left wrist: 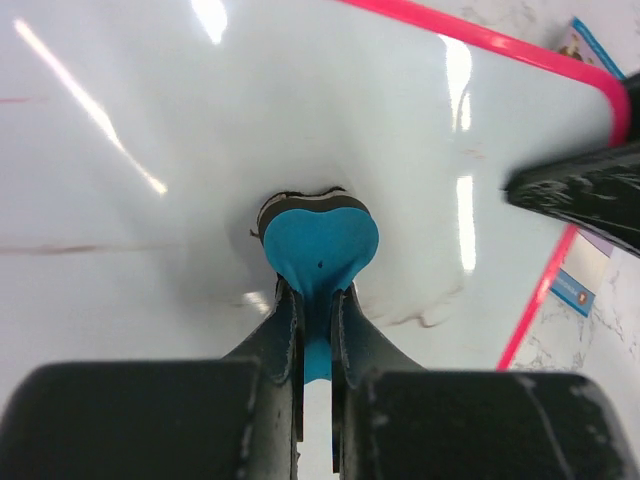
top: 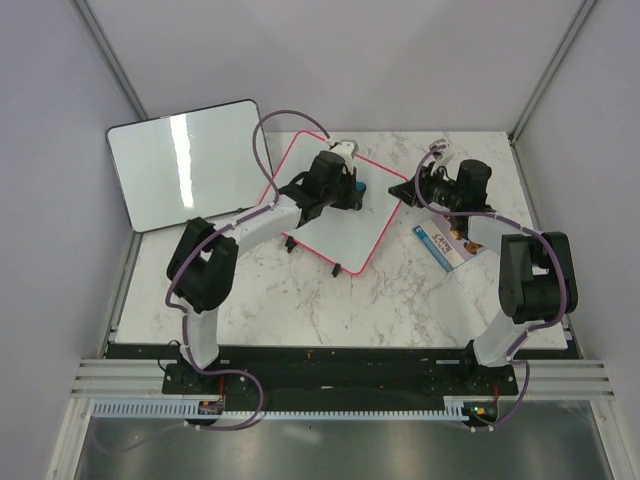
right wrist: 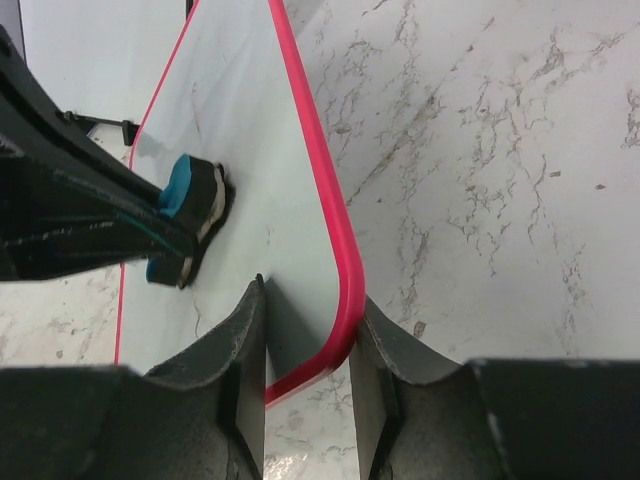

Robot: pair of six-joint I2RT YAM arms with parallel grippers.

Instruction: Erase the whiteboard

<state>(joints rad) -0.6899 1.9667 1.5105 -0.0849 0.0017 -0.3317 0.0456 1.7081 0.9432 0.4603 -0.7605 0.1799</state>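
The left gripper (left wrist: pixel 315 300) clamps a blue heart-shaped eraser (left wrist: pixel 320 245), apparently pressed on the whiteboard (top: pixel 350 232); the right gripper (right wrist: pixel 310 305) pinches its right corner.

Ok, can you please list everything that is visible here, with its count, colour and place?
whiteboard: one, white with pink frame, middle of the table
eraser: one, blue, pressed on the whiteboard
black-framed board: one, white with black frame, back left corner
card: one, white with blue edge, on the table right of the whiteboard, partly under the right arm
table: one, white-grey marble, under the things
left gripper: one, black, shut on the eraser
right gripper: one, black, shut on the whiteboard's corner
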